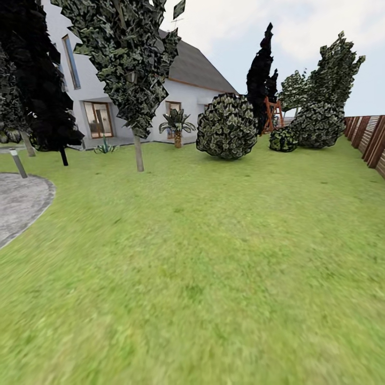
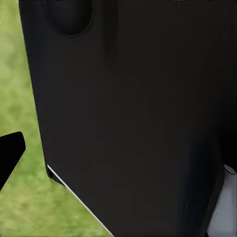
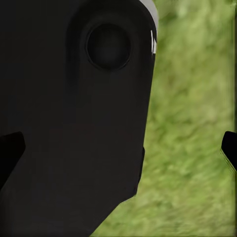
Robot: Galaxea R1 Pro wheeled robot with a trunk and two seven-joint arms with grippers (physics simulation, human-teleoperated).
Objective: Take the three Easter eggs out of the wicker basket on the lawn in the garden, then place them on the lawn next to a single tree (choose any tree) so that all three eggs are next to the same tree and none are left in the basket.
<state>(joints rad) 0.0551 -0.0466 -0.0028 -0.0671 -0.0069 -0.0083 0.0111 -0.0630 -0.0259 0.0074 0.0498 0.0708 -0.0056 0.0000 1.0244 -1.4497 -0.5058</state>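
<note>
Close beneath both wrist cameras lies blurred green lawn [image 3: 192, 148], with a large dark robot body panel [image 2: 133, 108] crowding each view. In the right wrist view dark fingertips [image 3: 230, 148] show at either edge with only the body panel and grass between them, so the right gripper [image 3: 118, 148] looks spread wide and holds nothing. In the left wrist view just one dark fingertip [image 2: 11, 153] shows against the grass; whether that gripper is open or closed cannot be told.

Well ahead of the grippers, the head view shows open lawn running to a paved patch [image 1: 21, 200], then a straight-trunked tree [image 1: 138, 152] before the white house [image 1: 187, 91], round bushes [image 1: 227, 127] and a slatted fence [image 1: 371, 140].

The robot seems to be travelling in search of the basket and eggs, which cannot be placed from here. Turning the base slowly to scan, arms tucked, would serve best, noting that tree as a candidate drop spot.
</note>
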